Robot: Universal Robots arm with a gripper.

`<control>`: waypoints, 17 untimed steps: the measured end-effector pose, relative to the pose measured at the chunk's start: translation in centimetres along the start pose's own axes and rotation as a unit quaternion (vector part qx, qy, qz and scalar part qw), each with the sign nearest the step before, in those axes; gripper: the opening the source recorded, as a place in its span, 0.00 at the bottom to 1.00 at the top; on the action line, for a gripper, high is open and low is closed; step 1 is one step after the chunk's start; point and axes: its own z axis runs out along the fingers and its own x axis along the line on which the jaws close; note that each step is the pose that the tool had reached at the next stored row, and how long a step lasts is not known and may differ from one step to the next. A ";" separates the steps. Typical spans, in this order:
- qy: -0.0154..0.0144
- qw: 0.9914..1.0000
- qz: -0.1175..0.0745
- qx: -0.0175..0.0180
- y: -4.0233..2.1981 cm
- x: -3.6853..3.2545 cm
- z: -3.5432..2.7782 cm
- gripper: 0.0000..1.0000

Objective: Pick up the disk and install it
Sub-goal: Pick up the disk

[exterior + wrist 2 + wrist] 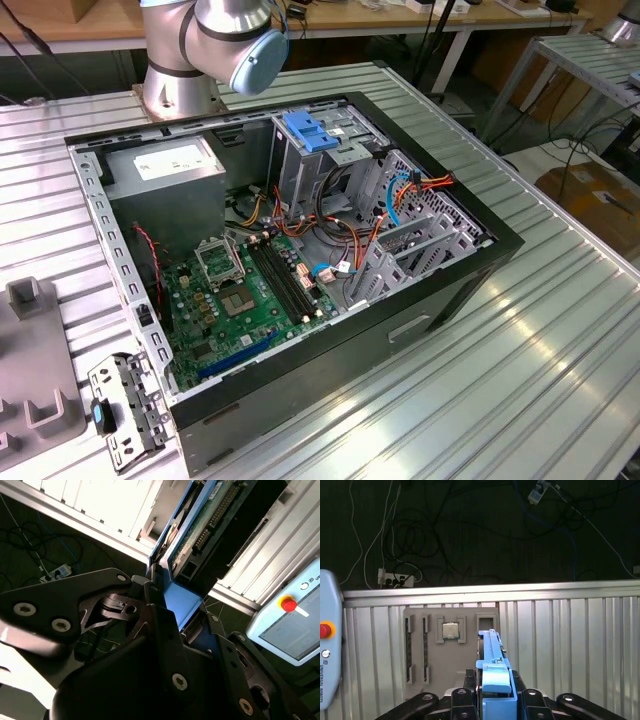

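My gripper is shut on the disk, which it holds on edge between the black fingers. In the second wrist view the disk shows its green circuit board, a connector row and a bright blue side rail. In the first wrist view the disk rises edge-on from the gripper, with its blue rail toward the camera. The open computer case lies on the ribbed metal table in the exterior view, with a grey drive cage near its back.
A lighter blue latch plate lies on top of the drive cage. The arm's base stands behind the case. A grey fixture holding a processor chip lies on the table. A teach pendant is close by.
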 end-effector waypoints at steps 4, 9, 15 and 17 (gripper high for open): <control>0.000 1.000 0.000 0.000 -0.02 0.01 -0.44 0.37; 0.000 1.000 0.000 0.000 -0.03 0.01 -0.90 0.37; 0.000 1.000 0.000 0.000 -0.06 0.02 -1.60 0.37; 0.000 1.000 0.000 0.000 -0.07 0.02 -1.76 0.37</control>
